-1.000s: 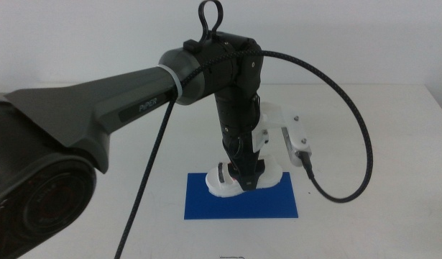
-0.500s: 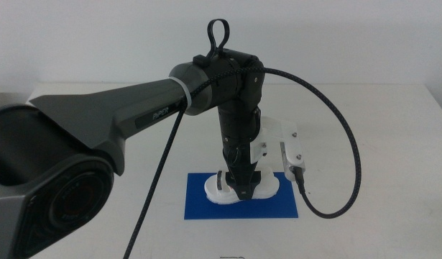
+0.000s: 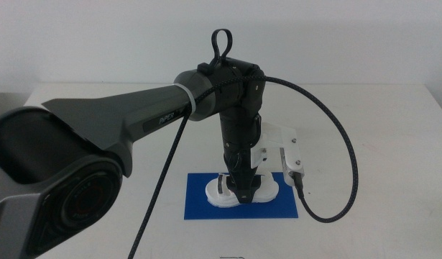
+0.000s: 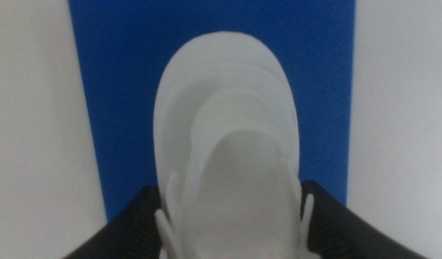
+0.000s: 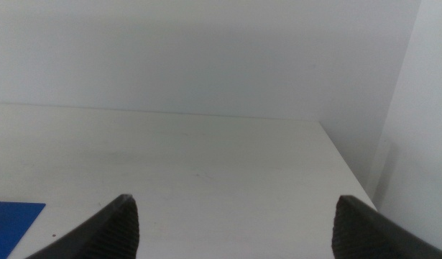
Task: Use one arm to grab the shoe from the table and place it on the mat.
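Observation:
The left arm (image 3: 134,122) reaches in from the left, and its gripper (image 3: 242,194) points straight down over the dark blue mat (image 3: 199,205). The jaws are shut on the white shoe (image 3: 262,188), one on each side of it. The shoe rests on or just above the mat. In the left wrist view the white shoe (image 4: 228,137) lies lengthwise over the blue mat (image 4: 120,86), with the left gripper (image 4: 231,230) clasping its near end. Its straps are hidden. The right gripper (image 5: 235,223) is open and empty, out of the middle view.
The white table (image 3: 364,122) surrounds the mat on all sides. A black cable (image 3: 350,158) loops out to the right of the left wrist. The right wrist view shows the bare table (image 5: 206,165), its far edge, and a corner of the mat (image 5: 12,212).
The left gripper has come down with the shoe towards the mat. The shoe has levelled out from a tilted pose. The arm has moved down, not sideways.

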